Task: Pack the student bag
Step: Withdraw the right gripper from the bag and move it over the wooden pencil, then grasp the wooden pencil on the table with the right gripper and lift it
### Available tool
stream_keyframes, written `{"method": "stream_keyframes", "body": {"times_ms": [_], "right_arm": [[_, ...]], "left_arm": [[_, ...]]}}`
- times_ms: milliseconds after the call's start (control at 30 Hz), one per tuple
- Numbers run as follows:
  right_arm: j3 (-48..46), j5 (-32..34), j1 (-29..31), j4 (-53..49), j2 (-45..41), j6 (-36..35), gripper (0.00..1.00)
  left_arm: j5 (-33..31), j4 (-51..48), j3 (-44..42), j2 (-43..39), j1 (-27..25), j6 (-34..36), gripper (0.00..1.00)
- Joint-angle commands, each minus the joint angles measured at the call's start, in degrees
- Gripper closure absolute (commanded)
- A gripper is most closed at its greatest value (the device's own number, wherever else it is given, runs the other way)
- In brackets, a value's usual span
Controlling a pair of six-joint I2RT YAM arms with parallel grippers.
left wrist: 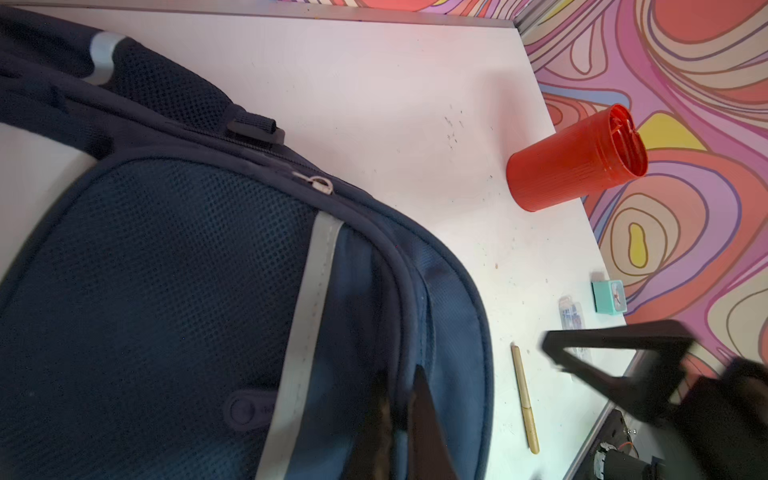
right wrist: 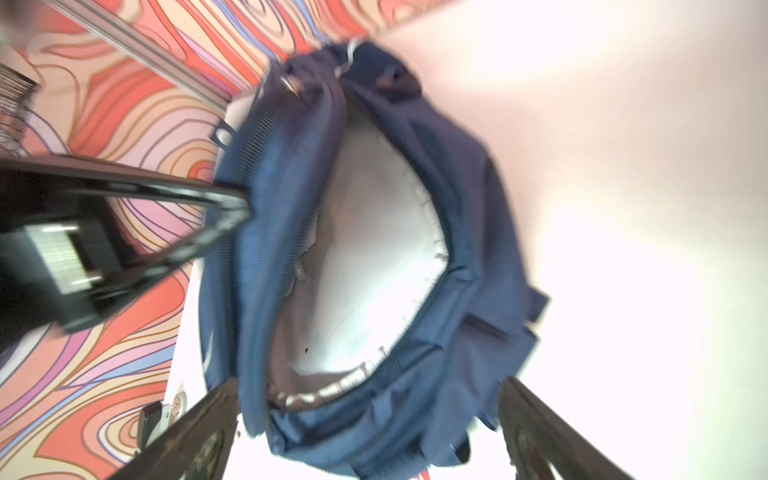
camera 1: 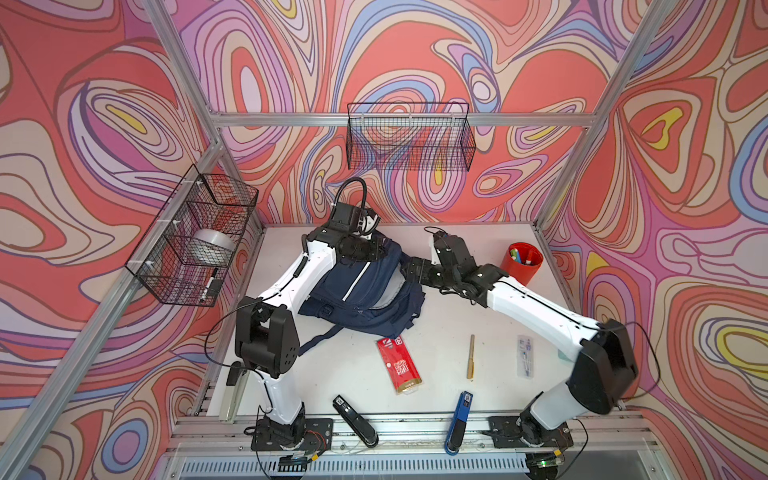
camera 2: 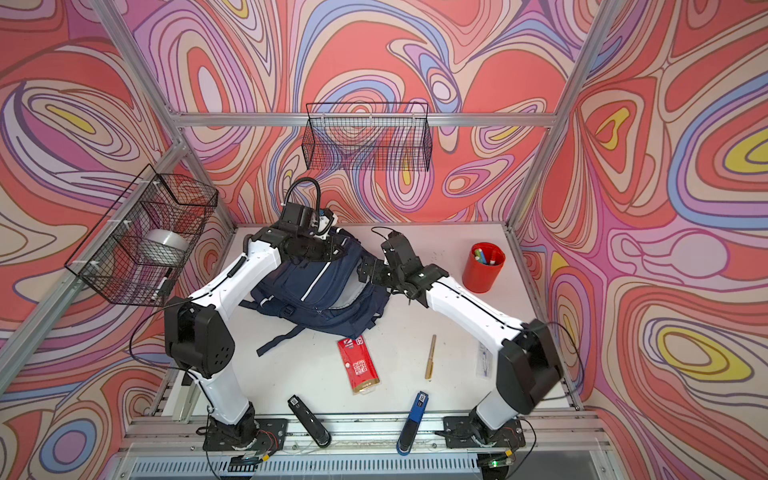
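Right wrist view: the right tool (right wrist: pixel 368 384) stands with its jaws wide apart, facing the open mouth and pale lining of the student bag (right wrist: pixel 291 216). The left tool (left wrist: pixel 399 374) is pinched together on the bag's rim. In both top views the bag lies toward the back of the desk (camera 1: pixel 457 316), between the arms.

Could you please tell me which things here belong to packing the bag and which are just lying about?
Job: bag, open; probably to pack: pen, red packet, clear case, black stapler, blue stapler.
Probably lying about: red cup, white bowl, teal clock.
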Motion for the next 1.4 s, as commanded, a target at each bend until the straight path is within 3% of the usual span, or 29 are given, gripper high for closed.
{"method": "stream_keyframes", "body": {"times_ms": [0,133,433,933,1233,1367], "right_arm": [[-2.1,3.9,-4.0,-14.1,-2.1,-5.6,0.03],[-7.7,3.1,-4.5,-19.7,-5.9,-6.7,0.05],[-20.6,1.8,-4.5,-20.8,-9.2,3.9,0.02],[-30.3,3.7,-4.6,-15.8,-3.3,5.9,0.35],[-29.2,8.6,-4.6,-17.3,-0.5,4.3,0.41],[-29.7,5.7,-4.5,-14.4,0.8,4.2,0.42]], "left_arm": [[0.5,-0.2,-1.9,-0.9,0.2,-1.2,1.00],[-1.1,-0.1,-4.0,-1.4,0.2,-0.6,1.00],[-1.6,0.6,-5.8,-2.3,0.0,-1.1,1.00],[1.1,1.0,-5.9,-2.5,-0.1,-1.7,1.00],[1.1,0.9,-5.8,-3.6,0.0,-1.7,1.00],[1.1,0.8,-5.8,-3.8,0.0,-1.9,1.00]]}}
